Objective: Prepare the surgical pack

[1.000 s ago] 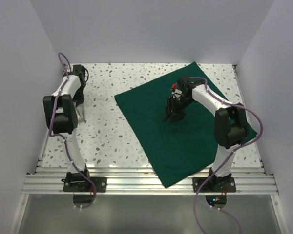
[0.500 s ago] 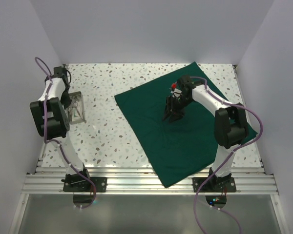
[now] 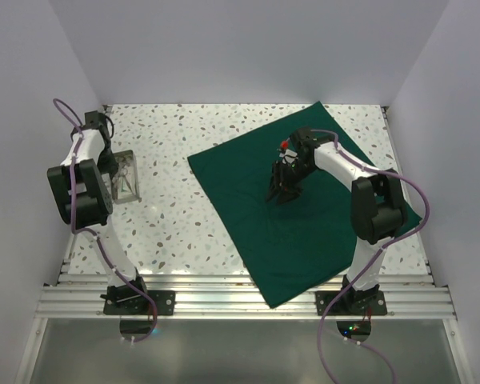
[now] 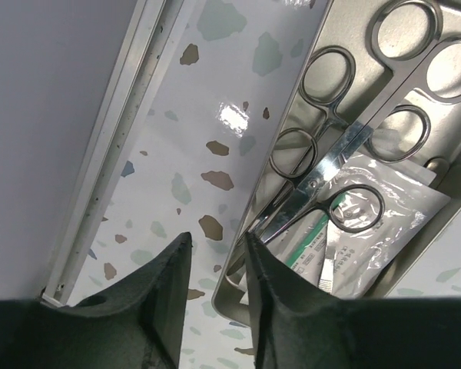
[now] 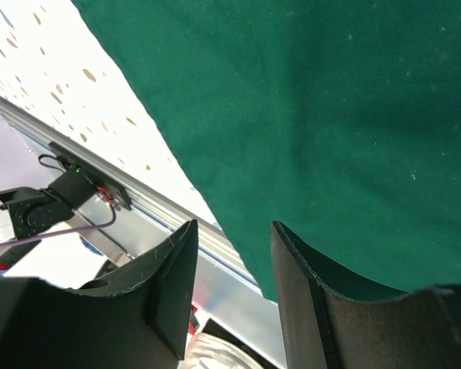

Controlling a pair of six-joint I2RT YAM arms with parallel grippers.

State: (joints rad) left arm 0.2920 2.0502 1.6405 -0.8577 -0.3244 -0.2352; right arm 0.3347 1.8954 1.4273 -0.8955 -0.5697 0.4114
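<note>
Top external view: we saw the green cloth (image 3: pixel 320 232) spread flat on the right half of the table (image 3: pixel 184 216), turned corner-on, one corner toward the back wall and the nearest corner lying over the metal rail (image 3: pixel 224 292) at the table's near edge. It lay open as a single sheet, with nothing on it except the tool above it.

The right gripper (image 5: pixel 234 224) pointed down over the middle of the cloth. Its two fingers stood apart with green fabric and the metal rail showing in the gap, so we judged it released and grasping nothing; whether the tips touched the fabric we could not tell.

The tray (image 3: pixel 133 193) sat well apart from the cloth, close to the table's left edge. In the left wrist view it held scissors (image 4: pixel 323 115), other ring-handled steel tools lying across one another, and white packets (image 4: pixel 392 223) under their handles, one with a green stripe.

The left gripper (image 4: pixel 217 240) hung over the tray's near corner, beside the left rail. Its fingers were parted by a narrow gap, with speckled table and the tray's corner visible between them. We saw no clamp on the rim, and could not tell whether either finger touched the metal.
</note>
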